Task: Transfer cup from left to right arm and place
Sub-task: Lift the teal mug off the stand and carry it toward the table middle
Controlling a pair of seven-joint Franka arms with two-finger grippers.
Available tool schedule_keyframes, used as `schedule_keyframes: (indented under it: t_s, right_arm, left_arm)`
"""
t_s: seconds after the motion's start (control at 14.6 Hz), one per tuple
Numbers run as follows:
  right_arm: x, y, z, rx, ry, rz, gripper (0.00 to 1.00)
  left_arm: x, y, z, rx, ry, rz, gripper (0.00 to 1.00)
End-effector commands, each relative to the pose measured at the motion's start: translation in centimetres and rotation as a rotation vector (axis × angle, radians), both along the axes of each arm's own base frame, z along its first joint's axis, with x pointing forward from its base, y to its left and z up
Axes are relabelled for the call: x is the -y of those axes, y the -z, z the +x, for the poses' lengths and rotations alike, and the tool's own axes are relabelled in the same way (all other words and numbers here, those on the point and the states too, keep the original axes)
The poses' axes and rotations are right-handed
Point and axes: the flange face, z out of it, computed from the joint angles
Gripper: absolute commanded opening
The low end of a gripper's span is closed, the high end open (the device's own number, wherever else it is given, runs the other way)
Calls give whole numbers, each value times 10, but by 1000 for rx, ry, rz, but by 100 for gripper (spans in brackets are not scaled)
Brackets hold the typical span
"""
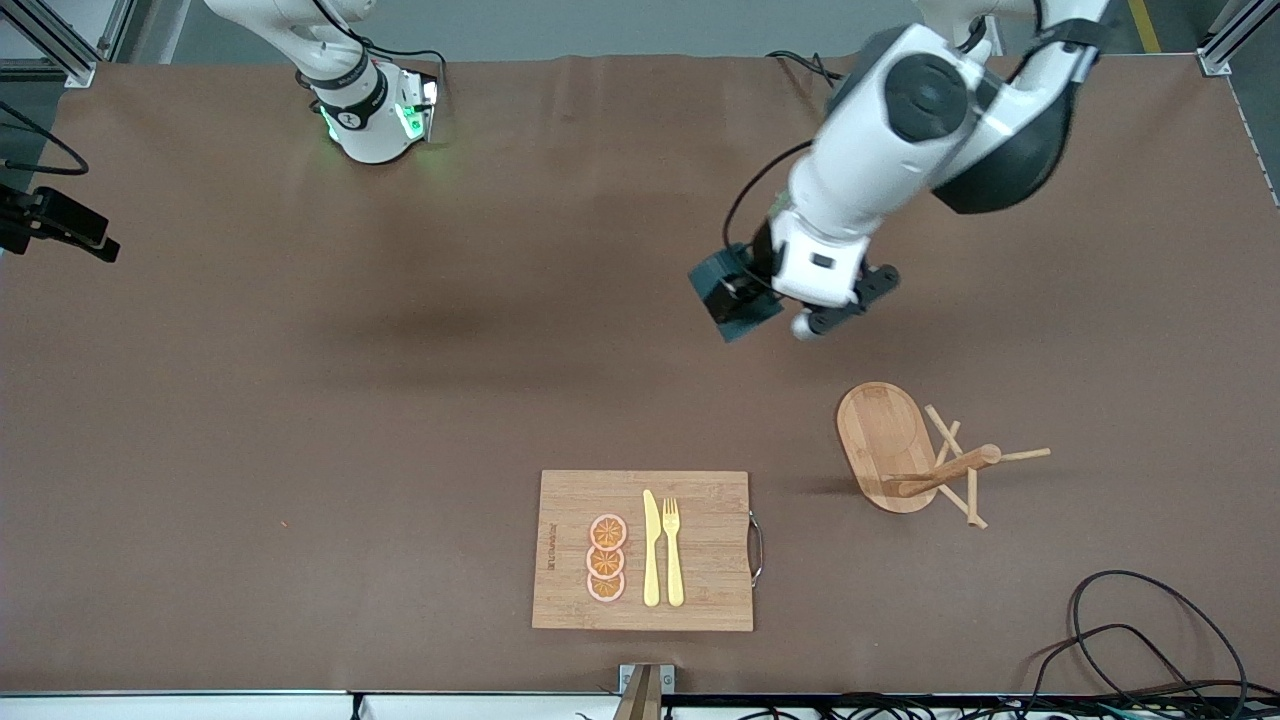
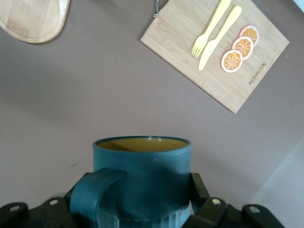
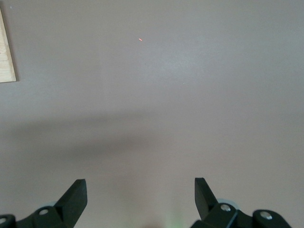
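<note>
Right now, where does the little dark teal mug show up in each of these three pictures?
Front view: the dark teal mug hangs in the left pincer, above bare brown table.
Left wrist view: it fills the lower middle, handle and ochre inside showing.
Right wrist view: not in it.
Shared landmark: the bamboo cutting board, whose edge also shows in the right wrist view.

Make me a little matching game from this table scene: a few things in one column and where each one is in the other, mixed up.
Things:
1. cup
2. yellow fork
3. right pincer
4. wooden mug tree

Places or states:
A. lying on the cutting board beside the knife
B. open, over bare table
C. standing upright, toward the left arm's end
D. held in the left pincer, off the table

Pairs: 1-D, 2-A, 3-B, 4-C
</note>
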Motion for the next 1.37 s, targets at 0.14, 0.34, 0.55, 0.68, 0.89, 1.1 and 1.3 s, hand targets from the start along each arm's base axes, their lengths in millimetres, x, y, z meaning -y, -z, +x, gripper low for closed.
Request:
schedule_keyframes:
  t_s: [0.14, 0.34, 0.55, 0.68, 0.89, 1.1, 1.3]
  right_arm:
    - [1, -3, -7, 4, 6, 7, 100]
    - [1, -3, -7, 4, 6, 7, 100]
    - [1, -3, -7, 4, 6, 7, 100]
    - [2, -3, -7, 4, 6, 7, 100]
    - [3, -3, -7, 4, -18, 8, 100]
    - [3, -2, -7, 2, -17, 8, 100]
    - [3, -2, -7, 2, -17, 8, 100]
  left_arm:
    - [99, 40, -65, 216, 89, 159, 48]
    - [142, 82, -103, 331, 197, 262, 48]
    - [180, 124, -144, 483, 247, 330, 47]
    - [201, 154, -170, 579, 273, 352, 46]
    - [219, 200, -196, 732, 319, 372, 48]
    - [231, 246, -216, 883, 330, 383, 48]
    - [231, 284, -219, 1062, 363, 410, 47]
